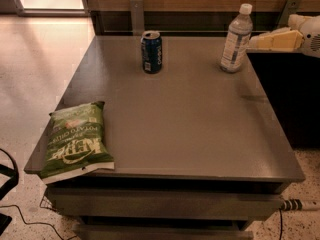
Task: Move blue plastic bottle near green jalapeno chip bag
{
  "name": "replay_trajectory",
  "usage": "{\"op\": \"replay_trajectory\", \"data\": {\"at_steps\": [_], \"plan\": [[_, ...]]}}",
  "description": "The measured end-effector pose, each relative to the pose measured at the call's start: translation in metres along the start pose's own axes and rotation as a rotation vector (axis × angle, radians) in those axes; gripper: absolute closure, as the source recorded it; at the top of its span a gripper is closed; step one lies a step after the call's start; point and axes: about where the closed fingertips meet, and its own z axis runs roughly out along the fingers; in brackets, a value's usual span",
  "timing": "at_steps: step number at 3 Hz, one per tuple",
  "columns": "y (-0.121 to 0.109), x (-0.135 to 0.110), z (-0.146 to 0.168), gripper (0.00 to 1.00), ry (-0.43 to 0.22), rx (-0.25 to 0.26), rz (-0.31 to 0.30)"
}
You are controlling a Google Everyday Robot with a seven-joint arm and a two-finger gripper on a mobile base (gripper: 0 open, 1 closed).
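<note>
The blue plastic bottle (pixel 236 39), clear with a white cap and a pale label, stands upright at the far right of the grey table (pixel 185 119). The green jalapeno chip bag (pixel 76 138) lies flat at the table's near left corner, overhanging the edge a little. My gripper (pixel 261 40), pale yellow, reaches in from the right edge at about the bottle's mid-height. It is just to the right of the bottle and holds nothing.
A dark blue soda can (pixel 151 52) stands upright at the far middle of the table, left of the bottle. A wooden wall with metal brackets runs behind the table. A dark counter (pixel 290 94) adjoins its right side. Cables lie on the floor below.
</note>
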Motion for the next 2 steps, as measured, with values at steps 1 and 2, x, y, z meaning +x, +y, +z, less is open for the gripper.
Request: {"op": "replay_trajectory", "data": {"at_steps": [1, 2], "plan": [[-0.018, 0.016, 0.011, 0.00, 0.061, 0.004, -0.005], [-0.030, 0.039, 0.023, 0.00, 0.117, 0.001, 0.001]]}}
